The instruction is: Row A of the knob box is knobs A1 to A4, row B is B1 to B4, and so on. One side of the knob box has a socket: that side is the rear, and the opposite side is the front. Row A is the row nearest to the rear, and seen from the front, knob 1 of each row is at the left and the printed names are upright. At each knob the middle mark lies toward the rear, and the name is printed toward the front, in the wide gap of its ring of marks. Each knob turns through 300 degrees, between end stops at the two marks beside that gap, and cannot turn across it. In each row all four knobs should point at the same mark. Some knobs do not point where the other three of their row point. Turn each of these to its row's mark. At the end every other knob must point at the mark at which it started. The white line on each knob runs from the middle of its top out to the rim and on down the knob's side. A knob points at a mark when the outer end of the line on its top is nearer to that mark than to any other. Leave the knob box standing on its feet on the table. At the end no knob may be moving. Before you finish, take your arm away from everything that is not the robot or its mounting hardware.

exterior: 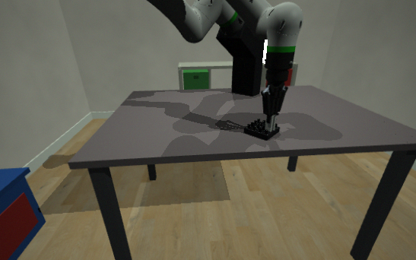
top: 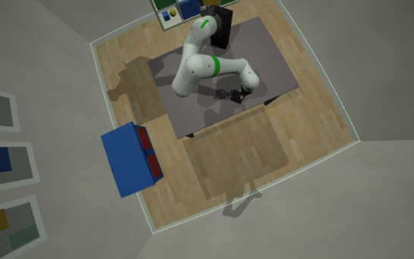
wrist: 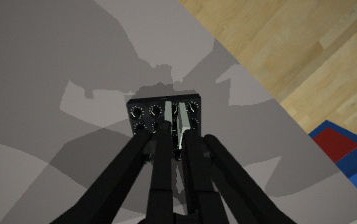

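The knob box (exterior: 261, 130) is a small black box with rows of black knobs. It stands on the dark grey table, near the middle of the front edge, and also shows in the overhead view (top: 236, 96). In the wrist view the knob box (wrist: 164, 120) lies straight below me, with most of its far row of knobs visible. My gripper (wrist: 174, 110) points straight down onto the box and is shut on one knob in the box's far row. My fingers hide that knob, so I cannot tell which one it is. In the side view the gripper (exterior: 271, 123) touches the box top.
The robot's black pedestal (exterior: 246, 72) stands at the table's rear. The table's front edge (exterior: 250, 152) runs close to the box. A blue cabinet (top: 129, 159) stands on the floor to the left. A white shelf with coloured bins (exterior: 196, 77) is behind the table.
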You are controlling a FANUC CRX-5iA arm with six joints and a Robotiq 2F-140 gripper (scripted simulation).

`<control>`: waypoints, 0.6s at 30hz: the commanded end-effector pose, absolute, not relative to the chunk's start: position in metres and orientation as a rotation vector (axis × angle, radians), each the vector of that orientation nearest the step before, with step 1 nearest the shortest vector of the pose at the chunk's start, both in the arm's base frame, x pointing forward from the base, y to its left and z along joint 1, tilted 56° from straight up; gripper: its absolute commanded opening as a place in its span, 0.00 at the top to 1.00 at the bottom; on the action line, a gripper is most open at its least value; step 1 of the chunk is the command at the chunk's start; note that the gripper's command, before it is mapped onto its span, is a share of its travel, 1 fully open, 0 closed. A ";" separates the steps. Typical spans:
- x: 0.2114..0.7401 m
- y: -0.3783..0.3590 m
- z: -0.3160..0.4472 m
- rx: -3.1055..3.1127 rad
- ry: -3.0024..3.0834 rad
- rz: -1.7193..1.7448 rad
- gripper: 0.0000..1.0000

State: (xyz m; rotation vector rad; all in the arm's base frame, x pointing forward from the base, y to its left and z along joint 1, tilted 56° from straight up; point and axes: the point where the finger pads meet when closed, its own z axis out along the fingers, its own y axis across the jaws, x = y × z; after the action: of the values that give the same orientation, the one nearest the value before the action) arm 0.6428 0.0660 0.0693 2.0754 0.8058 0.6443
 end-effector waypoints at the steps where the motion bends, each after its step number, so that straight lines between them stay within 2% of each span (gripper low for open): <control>1: 0.643 0.066 0.069 2.042 0.871 0.603 0.95; 18: 0.643 0.066 0.069 1.956 1.015 0.520 0.95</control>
State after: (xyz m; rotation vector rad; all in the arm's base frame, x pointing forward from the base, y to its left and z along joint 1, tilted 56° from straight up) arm 0.6428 0.0660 0.0693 1.9628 1.0029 0.5277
